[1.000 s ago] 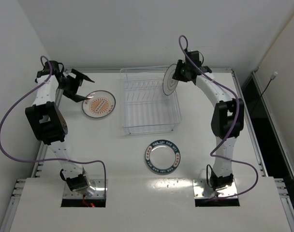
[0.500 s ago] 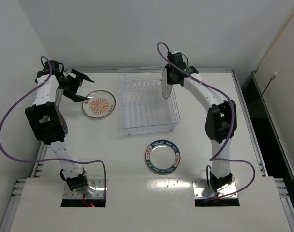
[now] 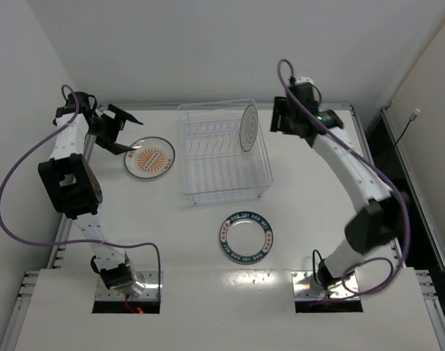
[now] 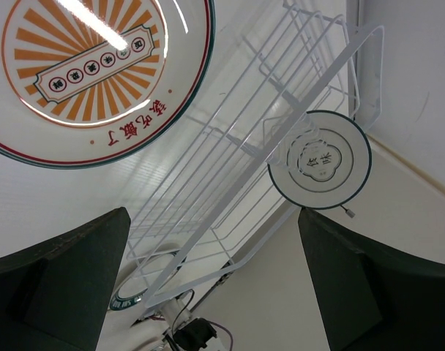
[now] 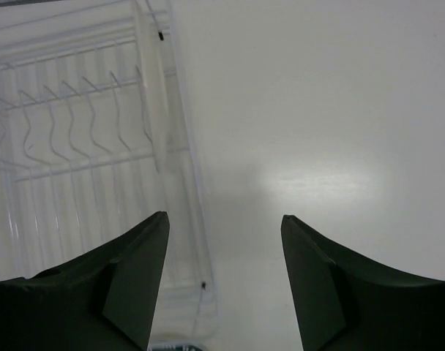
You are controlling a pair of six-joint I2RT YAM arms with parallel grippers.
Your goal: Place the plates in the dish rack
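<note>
The dish rack (image 3: 226, 191) stands in the middle of the table. A white plate with a thin dark ring (image 3: 249, 128) stands upright on edge among the tines at its far right, held by nothing. My right gripper (image 3: 279, 121) hovers just right of that plate, open and empty; the right wrist view has it (image 5: 224, 219) over bare table beside the rack's rim (image 5: 167, 146). The orange sunburst plate (image 3: 149, 157) lies flat left of the rack, with my open left gripper (image 3: 133, 136) above its far left edge. A plate with a dark blue-green rim (image 3: 245, 236) lies in front of the rack.
Through the left wrist camera I see the orange plate (image 4: 98, 66), the rack (image 4: 281, 110) and the upright white plate (image 4: 321, 161) beyond my left gripper (image 4: 213, 219). White walls close in on the table behind and to the left.
My right gripper has let go of the white ringed plate, which now stands in the rack, and has drawn back to the right. The left arm has not moved.
</note>
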